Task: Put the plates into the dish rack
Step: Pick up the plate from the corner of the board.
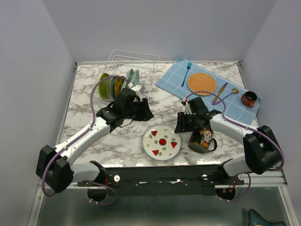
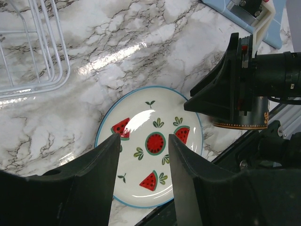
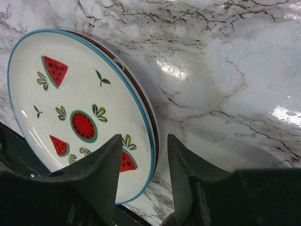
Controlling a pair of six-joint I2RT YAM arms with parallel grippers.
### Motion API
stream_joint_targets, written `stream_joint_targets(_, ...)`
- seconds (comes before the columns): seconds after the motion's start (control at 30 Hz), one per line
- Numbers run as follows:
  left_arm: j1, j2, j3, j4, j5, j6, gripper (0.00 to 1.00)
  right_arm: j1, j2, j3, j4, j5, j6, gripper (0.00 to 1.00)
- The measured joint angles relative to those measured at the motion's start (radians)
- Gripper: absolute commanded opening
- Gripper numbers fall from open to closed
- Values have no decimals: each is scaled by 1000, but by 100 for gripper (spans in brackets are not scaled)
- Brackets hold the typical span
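Nearest me, the watermelon plate (image 1: 162,142) lies flat on the table (image 1: 126,143) by the front edge, with a mug (image 1: 202,140) just right of it. My left claw (image 2: 143,174) and right claw (image 3: 141,174) face the plate from either side, both with fingers apart and holding nothing. Farther back on the left, the rack (image 1: 134,56) holds the other plates (image 1: 113,85) on edge.

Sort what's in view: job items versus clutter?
Job: watermelon plate; racked plates; rack.
Clutter: mug; woven mat; blue mat; fork; gold utensils; red cup.
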Motion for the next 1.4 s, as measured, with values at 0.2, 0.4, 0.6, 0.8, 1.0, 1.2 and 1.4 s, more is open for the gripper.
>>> stream_joint_targets(0.2,0,19,0,3,2,0,54,4,31,-12,18,-3,0,46)
stream_joint_targets(0.4,0,35,14,5,5,0,54,4,48,-14,24,-3,0,37)
stream_joint_targets(0.6,0,44,16,11,8,1,54,4,49,-14,25,-3,-1,14)
stream_joint_targets(0.8,0,44,16,15,11,1,54,4,50,-15,25,-6,-13,1)
stream_joint_targets(1.0,0,48,16,19,11,2,54,5,34,-14,5,2,-18,1)
stream_joint_targets(1.2,0,69,16,26,25,2,54,5,-18,-14,-21,20,-14,1)
stream_joint_targets(1.4,0,73,16,34,30,1,54,6,-97,-8,-54,27,0,0)
